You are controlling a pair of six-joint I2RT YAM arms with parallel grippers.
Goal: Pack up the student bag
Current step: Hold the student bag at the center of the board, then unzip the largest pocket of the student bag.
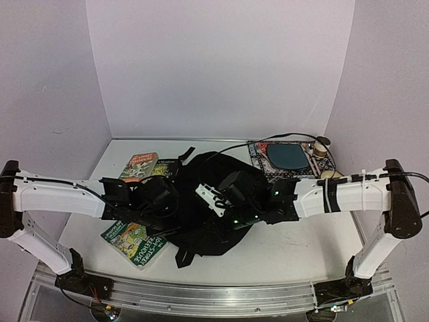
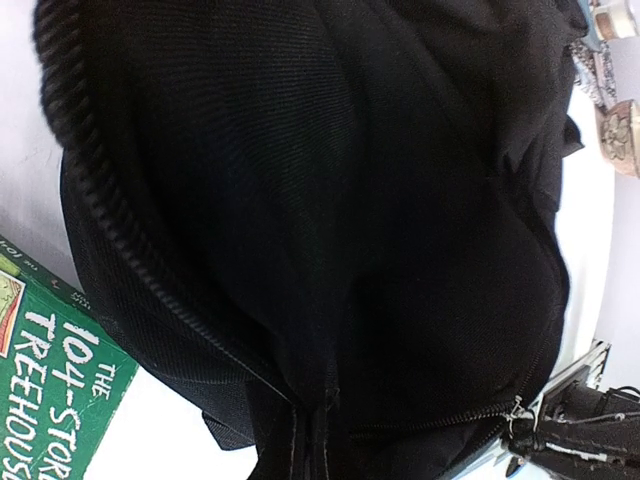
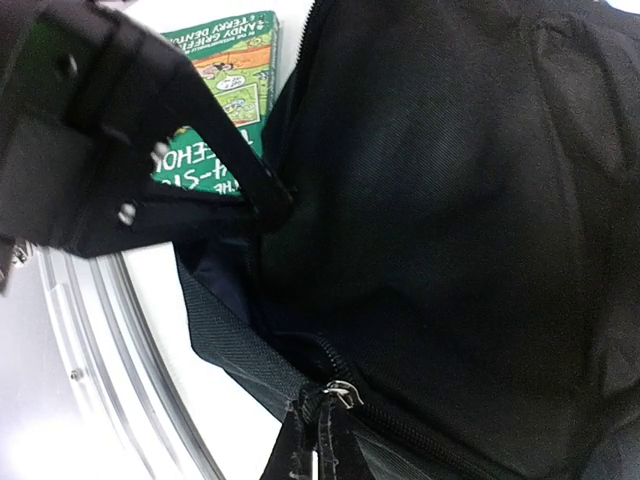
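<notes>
The student bag (image 1: 224, 168), a big soft black backpack, lies in the middle of the table between both arms. My left gripper (image 1: 173, 200) comes in from the left and is shut on a fold of the bag's opening rim (image 2: 312, 440); the right wrist view shows its fingertips (image 3: 278, 203) pinching that rim. My right gripper (image 1: 221, 203) is shut on the bag's fabric at the end of the zipper, just below the metal zipper pull (image 3: 345, 392). The bag's dark inside (image 3: 215, 275) shows between the two grips. Black cloth (image 2: 400, 200) fills the left wrist view.
A green "Treehouse" book (image 1: 133, 241) lies at the front left, beside the bag (image 2: 50, 395). Two more books (image 1: 139, 166) lie at the back left. At the back right a patterned mat (image 1: 265, 149) holds a blue oval object (image 1: 288, 159) and wooden pieces (image 1: 323, 146).
</notes>
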